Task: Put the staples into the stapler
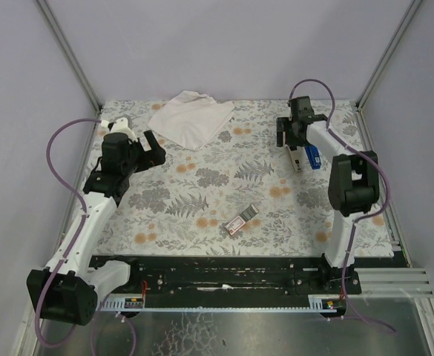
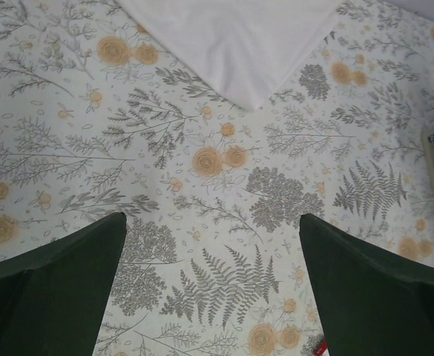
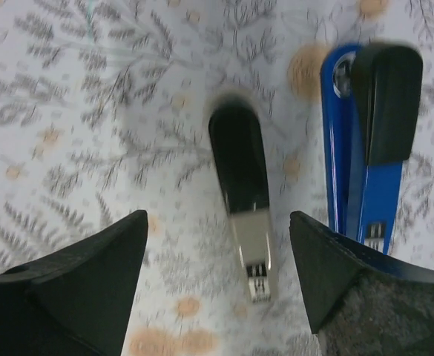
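Left gripper (image 1: 155, 148) hangs spread wide and empty over the floral table cover (image 1: 202, 189), far-left side, near the white cloth (image 1: 191, 117). Right gripper (image 3: 218, 222) is also spread and holds nothing. It hovers over the black-and-silver stapler (image 3: 242, 182), which lies flat between my fingers (image 3: 83, 285) but below them, not touched. The blue stapler (image 3: 365, 141) lies just beside it on the right, parallel, close to my right finger.

The staples are in the staple box (image 1: 241, 219), lying on the cover near centre front, well apart from both staplers and from both grippers. One end looks silvery and the other carries the pink-red label; I can't tell if it is open.

Handling, my guess:
- The box is small, flat and light, likely thin card. It would crush under a hard squeeze and slide on the cover if nudged.
- Take it across the two long edges, mid-length, with light force.
- The strips inside are thin, slick metal and brittle. They snap into short bits if bent, so pinch a strip by its sides and keep it level.
- The stapler is rigid, heavier and hinged. Hold the body by its flanks near the middle and brace the base while the top is lifted.

The black-and-silver one seems the target, not certain.
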Motion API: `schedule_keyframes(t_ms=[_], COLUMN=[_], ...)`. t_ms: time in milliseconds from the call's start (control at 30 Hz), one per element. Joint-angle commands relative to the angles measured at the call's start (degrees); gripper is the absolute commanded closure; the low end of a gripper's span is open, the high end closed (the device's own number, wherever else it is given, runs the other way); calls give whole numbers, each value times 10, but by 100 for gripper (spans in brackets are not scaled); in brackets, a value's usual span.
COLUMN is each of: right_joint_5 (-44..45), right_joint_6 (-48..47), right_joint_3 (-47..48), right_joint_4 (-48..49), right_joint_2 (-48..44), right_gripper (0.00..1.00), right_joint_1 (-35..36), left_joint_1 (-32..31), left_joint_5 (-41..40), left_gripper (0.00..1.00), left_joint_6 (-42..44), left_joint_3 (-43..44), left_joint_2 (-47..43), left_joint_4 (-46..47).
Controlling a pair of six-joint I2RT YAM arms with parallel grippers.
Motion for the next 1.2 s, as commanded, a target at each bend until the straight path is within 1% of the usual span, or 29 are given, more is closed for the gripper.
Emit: schedule_keyframes(t_ms=[0,133,267,400,533,600,633,700,833,1000,1100,1167], right_joint_5=[17,17,17,-6,-34,-55,-74,-110,-211,-372,-417,-426], right_joint_6=[-38,-49,-60,-71,-87,-91,-95,-98,-97,-61,-41,-40], right_joint_3=[117,181,218,217,205,198,191,174,95,-83,-162,-203], right_joint_4=[-54,-74,-95,-93,-83,-80,-77,-70,-31,114,167,188], right_joint_2=[88,149,182,179,161,141,119,78,-41,-228,-307,-348], right_gripper=[19,24,37,58,84,98,100,100,100,100,100,100], right_joint_1=[-13,-19,-22,-24,-24,-24,-24,-24,-23,-10,18,47], left_joint_1=[5,10,12,13,12,12,12,8,-20,-96,-138,-170], left_joint_5=[-37,-47,-44,-34,-21,3,13,42,96,130,162,178], left_gripper=[0,0,0,0,0,0,0,3,6,8,9,10], left_joint_6=[9,12,12,12,7,4,-1,-18,-80,-167,-215,-236], left_joint_3=[-14,-20,-21,-23,-28,-30,-30,-29,-38,-55,-63,-65], left_joint_2=[-22,-29,-26,-22,-21,-23,-22,-24,-41,-61,-56,-48], left_joint_4=[25,27,26,27,30,37,40,42,53,88,122,146])
